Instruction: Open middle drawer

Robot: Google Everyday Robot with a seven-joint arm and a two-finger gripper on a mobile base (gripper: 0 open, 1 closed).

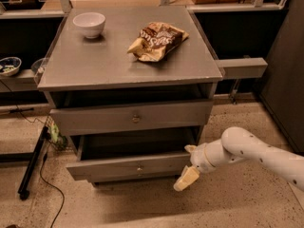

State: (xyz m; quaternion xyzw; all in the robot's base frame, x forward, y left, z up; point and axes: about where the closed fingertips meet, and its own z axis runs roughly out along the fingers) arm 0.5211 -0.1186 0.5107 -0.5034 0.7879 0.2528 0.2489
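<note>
The grey cabinet (128,65) shows two drawer fronts with small round knobs. The upper front (136,118) is pulled out, its dark inside showing under the top. Below it, the middle drawer (139,167) is pulled out toward me, and its dark inside shows behind the front. My gripper (186,178), cream-coloured at the end of the white arm (247,148), hangs at the right end of that drawer's front, just off its corner and near the floor. It is not at the knob. Anything below this drawer is hidden.
On the cabinet top stand a white bowl (89,23) at the back left and a crumpled chip bag (156,41) at the centre right. A black stand and cable (33,165) lie on the floor at the left. A grey shelf arm (242,68) juts out at the right.
</note>
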